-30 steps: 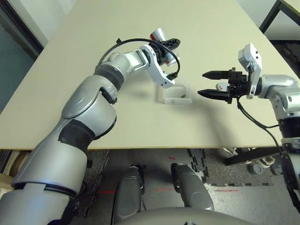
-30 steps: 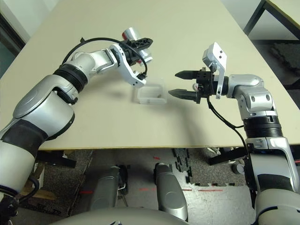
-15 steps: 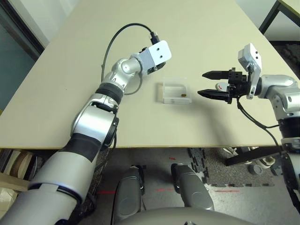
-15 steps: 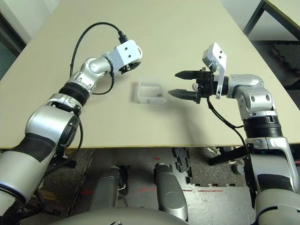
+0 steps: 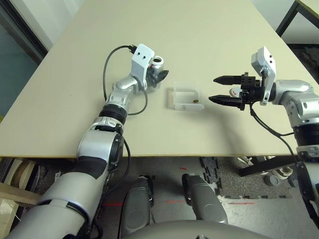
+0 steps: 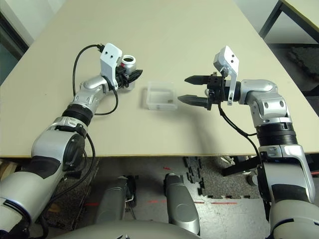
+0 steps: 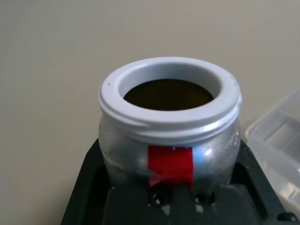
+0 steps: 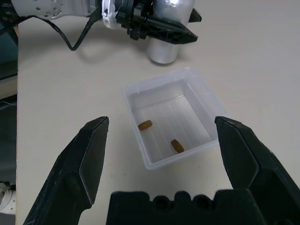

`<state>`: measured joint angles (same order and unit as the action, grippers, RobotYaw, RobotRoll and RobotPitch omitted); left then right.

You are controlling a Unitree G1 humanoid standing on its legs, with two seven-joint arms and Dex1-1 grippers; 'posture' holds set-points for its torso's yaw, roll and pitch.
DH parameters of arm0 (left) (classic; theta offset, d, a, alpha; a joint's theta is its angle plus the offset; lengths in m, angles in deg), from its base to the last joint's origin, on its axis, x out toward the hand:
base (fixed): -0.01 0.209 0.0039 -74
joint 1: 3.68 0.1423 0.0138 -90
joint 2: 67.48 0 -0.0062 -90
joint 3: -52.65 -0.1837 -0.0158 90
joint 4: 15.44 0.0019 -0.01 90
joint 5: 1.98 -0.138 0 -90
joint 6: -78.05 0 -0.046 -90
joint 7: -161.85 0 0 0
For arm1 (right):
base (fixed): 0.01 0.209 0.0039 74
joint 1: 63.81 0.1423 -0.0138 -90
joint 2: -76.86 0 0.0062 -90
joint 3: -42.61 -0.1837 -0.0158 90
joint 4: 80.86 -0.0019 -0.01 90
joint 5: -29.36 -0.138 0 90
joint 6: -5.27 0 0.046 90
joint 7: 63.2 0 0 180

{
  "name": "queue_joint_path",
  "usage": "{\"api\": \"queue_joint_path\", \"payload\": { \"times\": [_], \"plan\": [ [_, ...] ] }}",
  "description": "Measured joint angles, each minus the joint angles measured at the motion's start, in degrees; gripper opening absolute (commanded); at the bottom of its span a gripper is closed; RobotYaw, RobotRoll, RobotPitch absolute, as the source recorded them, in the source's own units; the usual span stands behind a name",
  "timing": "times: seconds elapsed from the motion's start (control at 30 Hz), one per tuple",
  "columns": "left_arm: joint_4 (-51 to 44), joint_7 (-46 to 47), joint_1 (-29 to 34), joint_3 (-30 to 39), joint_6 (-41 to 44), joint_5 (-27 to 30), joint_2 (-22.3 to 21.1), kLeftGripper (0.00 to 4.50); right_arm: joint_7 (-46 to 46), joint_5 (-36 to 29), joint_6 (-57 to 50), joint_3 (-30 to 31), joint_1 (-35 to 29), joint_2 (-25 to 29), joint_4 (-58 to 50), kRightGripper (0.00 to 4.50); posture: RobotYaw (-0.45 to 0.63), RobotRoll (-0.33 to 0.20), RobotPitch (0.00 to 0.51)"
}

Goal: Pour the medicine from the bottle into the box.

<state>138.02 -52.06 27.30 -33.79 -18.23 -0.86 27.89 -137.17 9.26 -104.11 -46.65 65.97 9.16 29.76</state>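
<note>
So the left pincer (image 6: 130,75) was clamped on the uncapped bottle (image 6: 129,64), upright at the box's (image 6: 161,95) 9 o'clock. Right pincer (image 6: 192,89) hung wide open, empty, at its 3. Two pills (image 8: 145,125) sat in the box on the tabletop (image 6: 199,30).

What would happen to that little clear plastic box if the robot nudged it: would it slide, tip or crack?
The box looks thin-walled and holds two small pills, so it is probably very light and would likely slide on the smooth table. Being shallow and wide, it seems unlikely to tip. Its thin clear walls might flex or crack under a hard squeeze.
</note>
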Motion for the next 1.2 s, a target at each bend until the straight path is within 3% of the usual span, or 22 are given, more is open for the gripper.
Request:
{"api": "queue_joint_path", "payload": {
  "times": [0.77,0.93,1.2],
  "plan": [
    [2.61,5.86,4.29,1.09,-9.93,0.99,0.49,2.60,-0.11,0.12,0.06,0.00,0.38,0.06,0.03,4.50,-0.22,0.000,0.155],
    [2.86,6.25,5.54,1.01,-9.45,0.91,0.38,4.41,-0.14,0.15,0.19,0.00,0.52,0.06,0.17,4.50,-0.21,0.000,0.154],
    [3.63,6.76,6.99,0.96,-8.98,0.89,0.32,4.47,-0.14,0.60,0.31,0.37,1.41,-0.12,0.27,4.50,-0.20,0.000,0.155]
  ]
}}
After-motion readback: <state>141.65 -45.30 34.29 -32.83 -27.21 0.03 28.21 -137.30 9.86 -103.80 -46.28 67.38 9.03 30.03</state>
